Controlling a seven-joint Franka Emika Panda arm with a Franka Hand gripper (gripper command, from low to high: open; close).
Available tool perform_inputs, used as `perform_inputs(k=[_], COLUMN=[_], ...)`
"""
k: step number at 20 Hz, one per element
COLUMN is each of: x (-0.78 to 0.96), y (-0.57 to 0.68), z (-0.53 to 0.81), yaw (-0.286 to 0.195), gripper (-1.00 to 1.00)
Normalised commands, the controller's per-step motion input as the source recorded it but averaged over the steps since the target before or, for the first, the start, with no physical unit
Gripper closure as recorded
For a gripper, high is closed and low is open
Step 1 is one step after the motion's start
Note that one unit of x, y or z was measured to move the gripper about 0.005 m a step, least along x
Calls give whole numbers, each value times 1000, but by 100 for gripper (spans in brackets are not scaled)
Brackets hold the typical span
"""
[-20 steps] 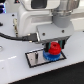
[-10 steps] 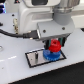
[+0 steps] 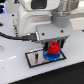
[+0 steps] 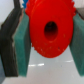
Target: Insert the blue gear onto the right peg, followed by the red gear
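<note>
1. The red gear (image 3: 53,48) is being held just above the blue gear (image 3: 51,55) in the exterior view, over the end of the plate (image 3: 35,59) toward the exterior view's right

2. The gripper (image 3: 53,46) is pinching the red gear, with its fingers (image 4: 20,42) pressing in on both sides of the smooth round hub; the wrist view is showing this way better than the exterior one

3. The right peg itself is getting totally hidden under the gears, so I can't tell how far down the red one still has to go

4. The blue gear is only peeking out as a rim below the red one in the exterior view, and the wrist view isn't showing it clearly at all since red is filling the middle

5. The wrist view is showing the red gear's centre hole as a dark oval, blurry though

6. The arm (image 3: 45,17) is blocking most of the scene above, and the plate's far edge is getting cut off behind the gripper. The white table (image 3: 15,70) is showing around the plate
</note>
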Motion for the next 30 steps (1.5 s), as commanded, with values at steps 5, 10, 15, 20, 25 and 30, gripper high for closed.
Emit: perform_inputs(k=[5,10,15,20,25,30], x=[98,102,44,55,-2,-8], y=[59,123,96,117,99,109], z=[56,-64,-122,1,245,469], yaw=[0,0,0,0,0,0], gripper=[100,100,100,-100,-100,-100])
